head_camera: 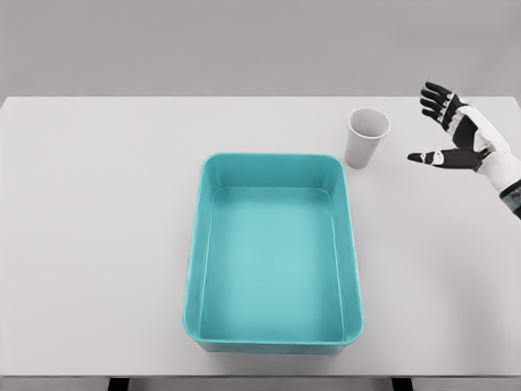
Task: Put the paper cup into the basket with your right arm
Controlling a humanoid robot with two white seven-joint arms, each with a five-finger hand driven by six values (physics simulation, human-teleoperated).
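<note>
Standing upright beside the glossy rounded teal basket (198,244), tapered white paper cup (365,137); right hand (456,134) fingers spread, empty.

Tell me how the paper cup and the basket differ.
The paper cup is white, round and tall; the basket is teal, rectangular and shallow. The cup is far smaller and stands beyond the basket's far right corner. Both are upright, open-topped and empty.

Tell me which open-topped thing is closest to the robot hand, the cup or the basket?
The small white paper cup, standing upright just left of the open right robot hand. The big teal plastic basket sits farther away, nearer the table's middle.
</note>
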